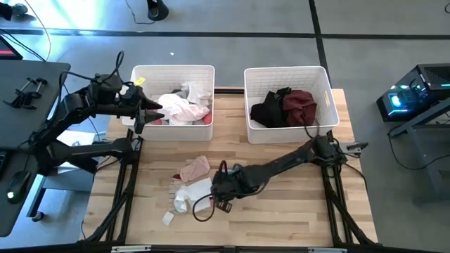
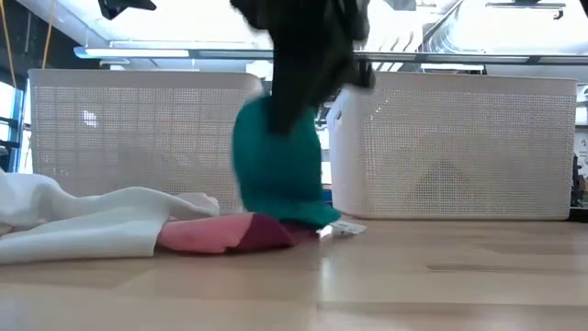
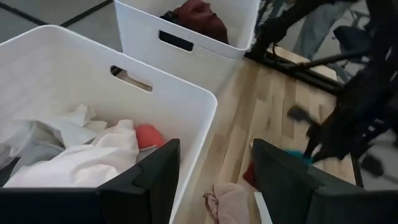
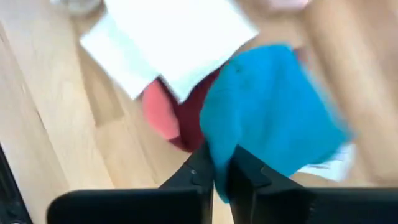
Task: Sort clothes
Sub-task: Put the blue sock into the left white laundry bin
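Teal garment (image 4: 273,112) hangs pinched in the closed right gripper (image 4: 221,171) above the table (image 2: 441,276).

**Colours on the pale wooden worktop (image 1: 281,211)**

Teal soft fabric garment (image 4: 267,112) over maroon cloth (image 4: 189,127) and coral cloth (image 4: 158,112). White fabric sheet (image 4: 174,37) alongside. White slatted plastic baskets (image 1: 174,70): pale pink-white heap (image 1: 179,109); black garment (image 1: 267,109) and maroon garment (image 1: 300,105).

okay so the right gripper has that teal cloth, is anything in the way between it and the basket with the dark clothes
Nothing visible does. The right gripper is shut on the teal cloth, lifted off the table pile. Bare wood lies between it and the right basket; only the basket's wall must be cleared.
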Motion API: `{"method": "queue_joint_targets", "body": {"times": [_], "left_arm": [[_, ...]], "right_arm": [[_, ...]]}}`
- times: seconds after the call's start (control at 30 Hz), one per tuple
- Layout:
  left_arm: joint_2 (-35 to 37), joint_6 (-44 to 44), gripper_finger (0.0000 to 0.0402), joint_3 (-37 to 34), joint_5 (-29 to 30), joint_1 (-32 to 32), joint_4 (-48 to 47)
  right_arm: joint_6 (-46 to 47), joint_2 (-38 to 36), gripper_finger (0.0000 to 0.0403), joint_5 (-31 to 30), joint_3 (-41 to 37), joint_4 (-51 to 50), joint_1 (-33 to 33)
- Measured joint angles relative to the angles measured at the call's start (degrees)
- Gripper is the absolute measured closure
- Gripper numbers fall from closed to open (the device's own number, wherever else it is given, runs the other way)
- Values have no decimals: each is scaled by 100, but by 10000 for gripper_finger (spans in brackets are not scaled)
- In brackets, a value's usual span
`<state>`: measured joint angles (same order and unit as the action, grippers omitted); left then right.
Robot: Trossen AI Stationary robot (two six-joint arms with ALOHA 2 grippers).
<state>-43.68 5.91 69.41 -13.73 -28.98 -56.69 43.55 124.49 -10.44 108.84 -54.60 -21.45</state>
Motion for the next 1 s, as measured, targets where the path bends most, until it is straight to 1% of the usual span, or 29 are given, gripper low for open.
{"method": "queue_joint_targets", "body": {"times": [0.1, 0.2, 0.27, 0.33, 0.43, 0.53, 0.63, 0.7, 0.77, 0.93, 1.0], "left_arm": [[-6, -198, 214, 0, 0, 151, 76], [4, -400, 214, 0, -45, 346, 436], [15, -519, 214, 0, -95, 497, 767], [-4, -607, 214, 0, -105, 651, 1109], [-133, -616, 214, 2, -107, 843, 1528], [-342, -616, 214, 3, -118, 1069, 1758], [-587, -646, 214, -3, -300, 1370, 1868], [-740, -675, 214, -4, -514, 1577, 2009], [-910, -690, 214, -4, -601, 1821, 2095], [-1287, -810, 214, -4, -619, 2316, 2306], [-1430, -765, 214, -2, -452, 2447, 2396]], "right_arm": [[-2, -152, 398, -619, 556, -397, -74], [-20, -320, 397, -1453, 1088, -519, -108], [-240, -364, 396, -1991, 1464, -520, -108], [-589, -366, 399, -2365, 1863, -461, -96], [-1139, -374, 400, -2476, 2351, -173, -13], [-1565, -374, 400, -2555, 2627, 45, 79], [-1902, -448, 401, -2721, 2534, 539, 176], [-2005, -461, 402, -2769, 2540, 794, 263], [-2023, -470, 402, -2825, 2546, 1011, 338], [-2068, -470, 402, -2908, 2546, 1497, 468], [-2098, -470, 402, -2908, 2546, 1705, 493]]}}
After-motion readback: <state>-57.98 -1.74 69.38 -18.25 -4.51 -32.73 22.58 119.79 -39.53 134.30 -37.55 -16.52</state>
